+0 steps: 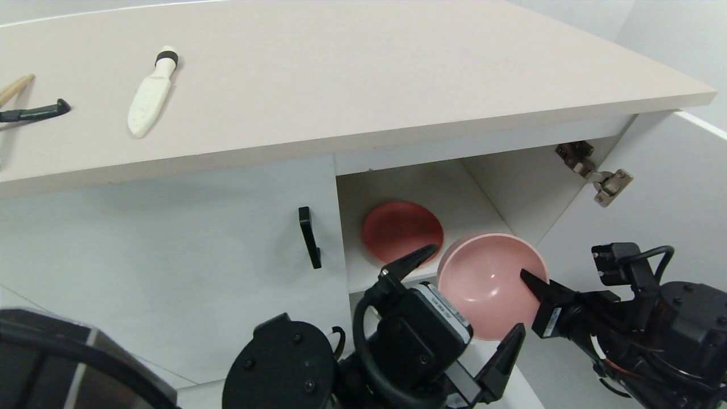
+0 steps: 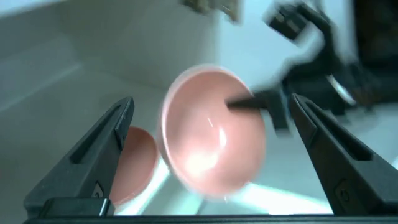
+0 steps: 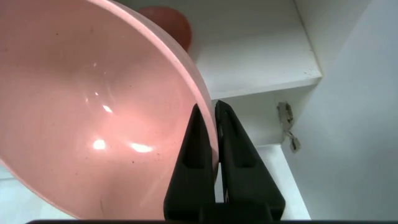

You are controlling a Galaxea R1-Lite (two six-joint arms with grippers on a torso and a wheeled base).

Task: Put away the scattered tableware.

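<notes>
Left claw (image 1: 476, 288), spread, faces tilted pink bowl (image 1: 483, 264) pinched by right claw (image 1: 529, 279).

- Tabletop (image 1: 363, 74): pale beige slab above the cabinet, its front edge running across the head view.
- White knife (image 1: 150, 94): lies flat on the tabletop's left part, with the black-banded handle end toward the back.
- Black-handled utensil (image 1: 37, 111): lies left of the knife and apart from it, cut off by the picture's edge.
- Wooden chopsticks (image 1: 16, 88): lie just behind the utensil.
- Shelf (image 1: 454, 196): white board inside the open cabinet compartment.
- Red dish (image 1: 402, 230): rests on the shelf, near its front edge.
</notes>
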